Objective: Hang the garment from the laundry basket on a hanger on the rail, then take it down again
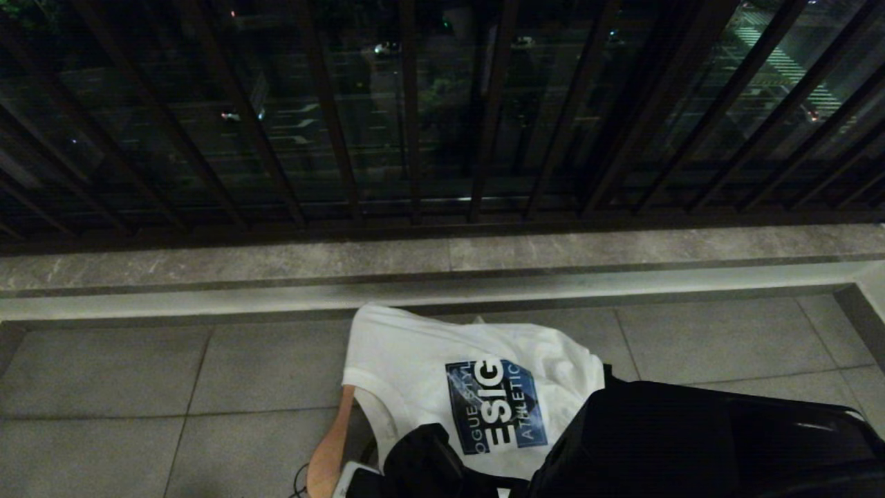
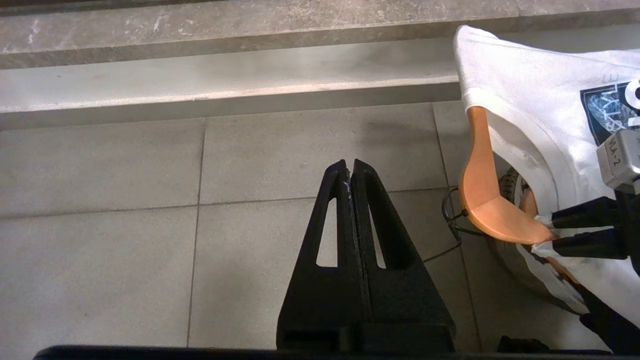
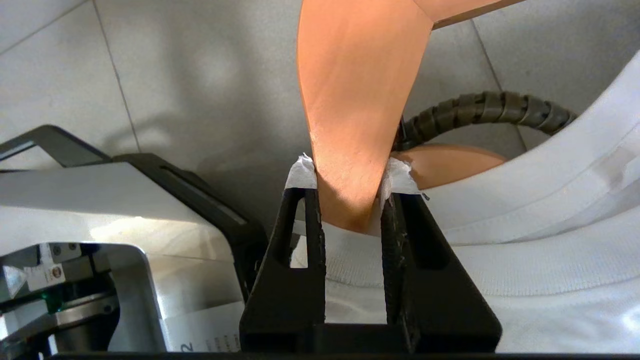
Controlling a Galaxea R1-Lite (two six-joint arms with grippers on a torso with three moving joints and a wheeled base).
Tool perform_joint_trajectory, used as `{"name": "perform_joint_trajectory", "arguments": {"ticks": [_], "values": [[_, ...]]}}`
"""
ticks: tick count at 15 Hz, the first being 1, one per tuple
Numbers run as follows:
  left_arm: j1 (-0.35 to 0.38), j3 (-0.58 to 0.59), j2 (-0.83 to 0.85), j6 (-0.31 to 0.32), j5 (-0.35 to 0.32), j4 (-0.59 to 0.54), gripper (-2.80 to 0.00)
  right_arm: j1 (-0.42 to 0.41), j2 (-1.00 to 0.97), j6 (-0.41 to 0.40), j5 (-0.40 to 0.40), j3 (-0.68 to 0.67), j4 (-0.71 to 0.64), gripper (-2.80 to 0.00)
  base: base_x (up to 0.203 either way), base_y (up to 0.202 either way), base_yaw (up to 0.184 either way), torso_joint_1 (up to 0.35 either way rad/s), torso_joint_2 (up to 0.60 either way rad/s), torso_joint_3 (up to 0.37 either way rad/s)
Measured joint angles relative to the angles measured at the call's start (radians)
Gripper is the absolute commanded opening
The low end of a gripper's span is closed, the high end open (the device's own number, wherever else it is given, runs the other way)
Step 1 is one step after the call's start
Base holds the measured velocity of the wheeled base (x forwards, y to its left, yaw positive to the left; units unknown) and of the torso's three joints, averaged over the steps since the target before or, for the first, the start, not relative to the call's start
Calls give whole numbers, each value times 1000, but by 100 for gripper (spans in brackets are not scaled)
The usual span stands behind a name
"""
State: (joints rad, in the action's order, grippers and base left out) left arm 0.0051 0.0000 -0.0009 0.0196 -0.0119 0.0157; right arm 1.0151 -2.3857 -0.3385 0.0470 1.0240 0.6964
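A white T-shirt (image 1: pixel 422 360) with a blue printed patch, the garment, is draped over a wooden hanger (image 1: pixel 332 443) low above the tiled floor. My right gripper (image 3: pixel 350 175) is shut on the hanger's wooden middle (image 3: pixel 355 100), with white padding on its fingertips (image 3: pixel 302 172). The left wrist view shows the same grip (image 2: pixel 547 232), with the hanger's black wire hook (image 2: pixel 452 220) sticking out sideways. A dark ribbed hoop (image 3: pixel 485 107) under the shirt looks like the laundry basket's rim. My left gripper (image 2: pixel 348 167) hangs shut and empty over bare tiles, left of the hanger. The rail is out of view.
A stone kerb (image 1: pixel 442 270) runs across ahead, with dark balcony bars (image 1: pixel 415 138) above it. Grey floor tiles (image 1: pixel 138 387) spread to the left. My right arm (image 1: pixel 657 443) fills the lower right of the head view.
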Motion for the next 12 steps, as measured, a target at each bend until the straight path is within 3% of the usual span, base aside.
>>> {"name": "perform_joint_trajectory", "arguments": {"ticks": [1, 8, 12], "values": [[0, 0, 0, 0, 0, 0, -280, 0, 2, 0, 0, -3, 0, 0, 0, 0, 0, 0, 0, 0], [-1, 0, 0, 0, 0, 0, -280, 4, 19, -1, -3, -26, 30, 0, 0, 0, 0, 0, 0, 0], [-1, 0, 0, 0, 0, 0, -280, 14, 21, -7, -11, 32, 11, 0, 0, 0, 0, 0, 0, 0]]}}
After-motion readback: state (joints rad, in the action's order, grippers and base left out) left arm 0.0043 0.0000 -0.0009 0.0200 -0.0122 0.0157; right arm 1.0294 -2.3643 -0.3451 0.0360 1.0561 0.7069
